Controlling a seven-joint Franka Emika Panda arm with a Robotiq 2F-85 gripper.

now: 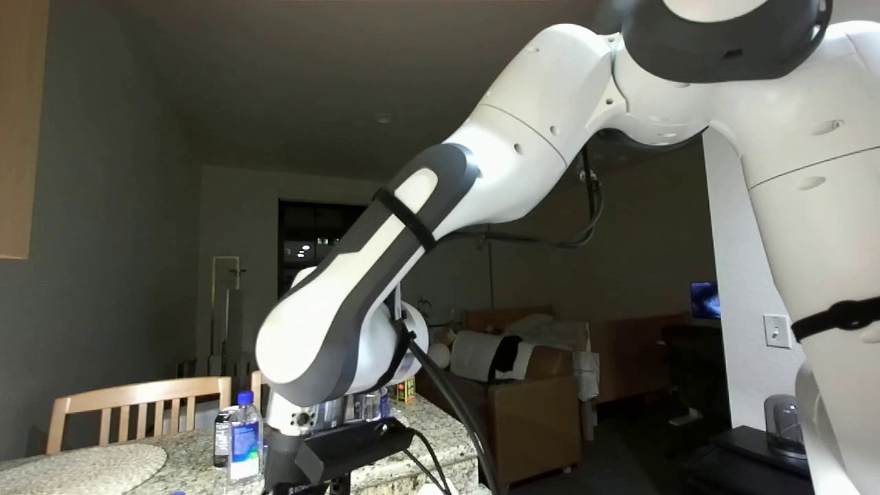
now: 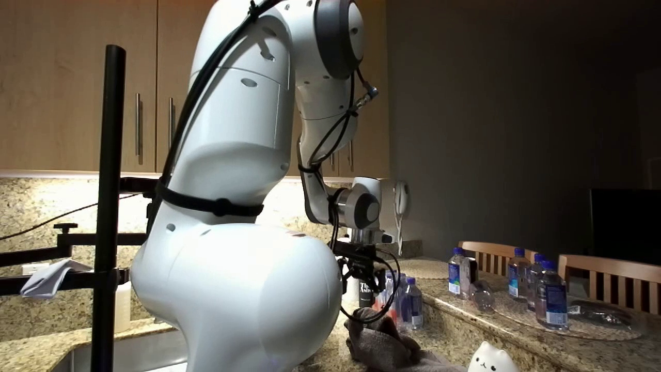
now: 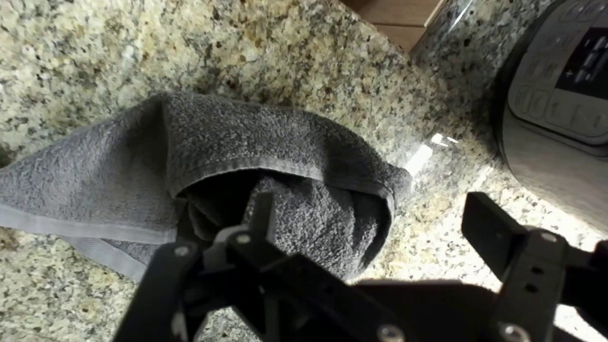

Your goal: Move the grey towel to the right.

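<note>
The rumpled grey towel [image 3: 256,133] lies below the wide-parted jaws, long axis along their spread, near a speckled granite tabletop [image 3: 156,52] corner.

One pincer [image 3: 370,211], one grey towel [image 3: 280,135], one cat figure [image 2: 489,359], two chairs [image 2: 612,265] and, on the raised tabletop [image 2: 557,347], four blue-capped bottles [image 2: 552,302] show.
</note>
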